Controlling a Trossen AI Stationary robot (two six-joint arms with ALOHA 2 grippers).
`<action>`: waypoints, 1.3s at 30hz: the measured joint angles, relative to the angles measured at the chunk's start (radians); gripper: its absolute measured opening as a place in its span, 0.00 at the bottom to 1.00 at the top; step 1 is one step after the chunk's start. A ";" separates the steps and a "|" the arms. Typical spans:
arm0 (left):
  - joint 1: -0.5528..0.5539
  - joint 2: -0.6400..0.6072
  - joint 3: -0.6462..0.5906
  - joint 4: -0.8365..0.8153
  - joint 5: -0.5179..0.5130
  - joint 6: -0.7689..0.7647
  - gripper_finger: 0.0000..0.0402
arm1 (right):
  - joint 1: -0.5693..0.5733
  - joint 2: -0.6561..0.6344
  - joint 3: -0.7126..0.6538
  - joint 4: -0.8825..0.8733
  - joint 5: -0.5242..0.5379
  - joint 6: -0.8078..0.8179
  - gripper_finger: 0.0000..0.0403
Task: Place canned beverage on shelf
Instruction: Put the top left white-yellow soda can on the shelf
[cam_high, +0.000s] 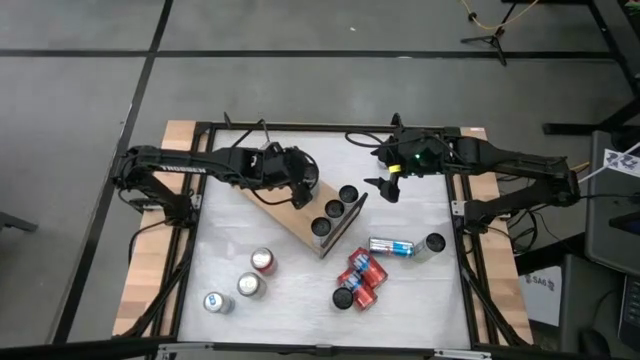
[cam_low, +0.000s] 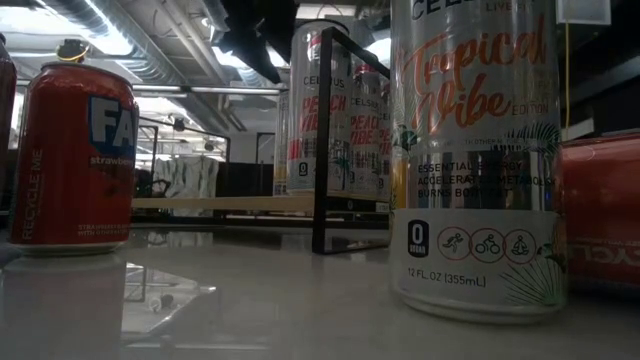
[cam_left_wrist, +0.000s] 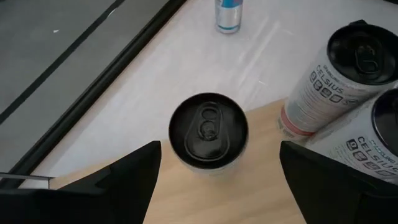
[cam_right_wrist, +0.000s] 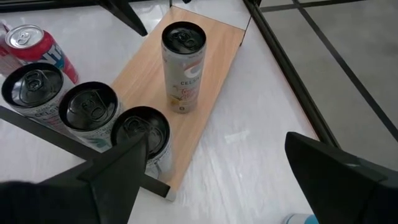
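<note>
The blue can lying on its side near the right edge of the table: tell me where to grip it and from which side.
Grip the blue can across its round body at mid-length, coming straight down from above. It lies flat, its ends pointing along the table, so only its curved sides offer opposing faces. The right gripper is nearer.

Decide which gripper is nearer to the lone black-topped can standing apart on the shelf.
The left. The left gripper hangs open right above the lone can on the shelf, fingers either side. The right gripper sits open off the shelf's far end, beyond the three-can row.

Grey floor (cam_high: 300, 25), exposed ceiling ducts (cam_low: 150, 40)
</note>
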 joint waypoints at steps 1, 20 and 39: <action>0.000 0.000 0.000 -0.004 0.000 0.000 0.80 | 0.000 0.000 0.000 0.000 0.000 0.000 0.93; 0.001 0.000 0.000 -0.111 0.000 -0.022 0.80 | 0.000 0.000 0.000 0.000 0.000 0.000 0.93; 0.047 0.130 0.000 -0.055 0.006 0.009 0.80 | 0.000 0.000 0.000 0.002 -0.002 0.000 0.93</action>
